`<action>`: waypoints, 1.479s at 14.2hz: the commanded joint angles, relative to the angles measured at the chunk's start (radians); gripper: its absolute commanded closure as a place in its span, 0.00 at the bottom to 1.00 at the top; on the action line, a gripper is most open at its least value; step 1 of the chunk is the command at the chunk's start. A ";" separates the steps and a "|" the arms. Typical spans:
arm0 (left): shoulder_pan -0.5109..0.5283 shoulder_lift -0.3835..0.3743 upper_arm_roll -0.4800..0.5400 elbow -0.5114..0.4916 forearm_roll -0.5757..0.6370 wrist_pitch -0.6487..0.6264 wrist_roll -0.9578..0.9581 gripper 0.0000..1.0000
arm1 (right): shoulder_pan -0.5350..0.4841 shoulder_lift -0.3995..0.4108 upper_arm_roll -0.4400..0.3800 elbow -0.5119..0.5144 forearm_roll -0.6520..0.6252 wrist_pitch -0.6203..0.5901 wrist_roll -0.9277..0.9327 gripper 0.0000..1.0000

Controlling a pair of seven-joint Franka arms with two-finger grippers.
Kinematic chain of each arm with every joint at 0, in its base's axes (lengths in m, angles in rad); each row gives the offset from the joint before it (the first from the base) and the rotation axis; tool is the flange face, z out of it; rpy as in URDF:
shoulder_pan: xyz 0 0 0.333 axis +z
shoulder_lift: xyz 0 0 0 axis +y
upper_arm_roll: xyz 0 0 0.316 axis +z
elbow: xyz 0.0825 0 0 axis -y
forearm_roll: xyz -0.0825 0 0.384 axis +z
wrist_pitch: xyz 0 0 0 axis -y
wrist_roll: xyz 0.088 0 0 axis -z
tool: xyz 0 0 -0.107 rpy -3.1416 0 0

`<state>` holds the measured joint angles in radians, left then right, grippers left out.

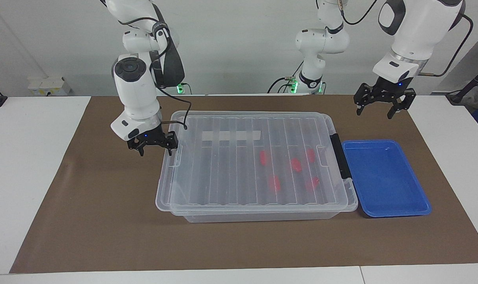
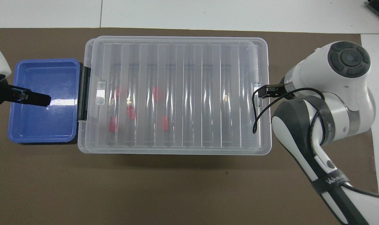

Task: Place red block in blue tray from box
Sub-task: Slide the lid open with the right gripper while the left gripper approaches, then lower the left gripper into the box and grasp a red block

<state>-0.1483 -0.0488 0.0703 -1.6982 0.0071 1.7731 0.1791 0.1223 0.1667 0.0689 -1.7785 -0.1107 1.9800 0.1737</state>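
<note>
Facing view, right fingers (image 1: 154, 148) spread at lid (image 1: 247, 157) edge, left fingers (image 1: 384, 107) spread, empty.

Lid (image 1: 223, 157) sits askew on box (image 1: 262, 216) w/ red blocks (image 1: 296, 165).

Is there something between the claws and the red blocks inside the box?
Yes. The clear lid covers the box, over all the red blocks. The right claw is at the lid's end; the left claw is up by the blue tray.

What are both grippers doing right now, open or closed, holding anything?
Left gripper: open, empty, above the mat near the blue tray.
Right gripper: open at the lid's edge.
</note>
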 commanded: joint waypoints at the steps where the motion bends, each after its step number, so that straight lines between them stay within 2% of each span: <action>1: 0.030 -0.013 0.022 -0.026 -0.013 0.025 0.000 0.00 | -0.058 -0.023 0.005 -0.025 -0.017 -0.007 -0.133 0.01; 5: 0.023 0.009 0.129 0.002 -0.013 0.008 0.000 0.00 | -0.121 -0.021 0.005 -0.025 -0.017 -0.010 -0.304 0.01; 7: 0.015 0.004 0.108 -0.006 -0.015 -0.012 -0.038 0.00 | -0.154 -0.021 0.005 -0.025 -0.017 -0.009 -0.400 0.01; 9: 0.010 -0.011 0.062 -0.030 -0.015 0.018 -0.219 0.00 | -0.183 -0.019 0.005 -0.025 -0.017 -0.007 -0.489 0.01; 11: -0.005 0.012 -0.025 -0.034 -0.013 0.069 -0.357 0.00 | -0.208 -0.019 0.005 -0.025 -0.017 -0.006 -0.560 0.01; 15: -0.105 0.133 -0.036 -0.017 -0.009 0.178 -0.607 0.00 | -0.262 -0.016 0.005 -0.025 -0.017 0.005 -0.695 0.01; 18: -0.152 0.185 -0.037 -0.031 -0.009 0.236 -0.690 0.00 | -0.285 -0.016 0.005 -0.025 -0.017 0.008 -0.758 0.01; 21: -0.189 0.207 -0.037 -0.080 0.019 0.294 -0.916 0.00 | -0.299 -0.016 0.005 -0.025 -0.017 0.010 -0.792 0.01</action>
<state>-0.3038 0.1667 0.0185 -1.7304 0.0048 2.0141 -0.6148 -0.1539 0.1665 0.0647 -1.7808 -0.1124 1.9771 -0.5819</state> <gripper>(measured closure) 0.000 0.009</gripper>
